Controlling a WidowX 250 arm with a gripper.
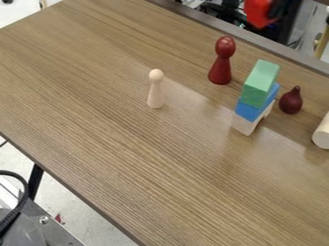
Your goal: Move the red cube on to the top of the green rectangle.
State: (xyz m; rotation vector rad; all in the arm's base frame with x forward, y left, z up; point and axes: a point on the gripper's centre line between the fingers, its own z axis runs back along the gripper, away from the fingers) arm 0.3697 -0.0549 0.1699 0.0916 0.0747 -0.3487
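Camera view: red solid cube (258, 13) aloft beyond green wooden rectangle (260, 82), black gripper (270, 9) closed to cube's width (apparently secure); pickup done, placement outstanding.

A red block (259, 13) and the gripper (277, 9), both blurred, are cropped at top past the worktop's (128, 158) far edge; a pale cylinder (322, 137) is cropped at right.

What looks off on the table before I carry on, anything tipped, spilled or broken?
Nothing looks spilled or broken. The green block rests on the blue block, and the stack is standing. Only the pale cylinder at the right edge lies on its side, while both pegs stand upright; that may be intended.
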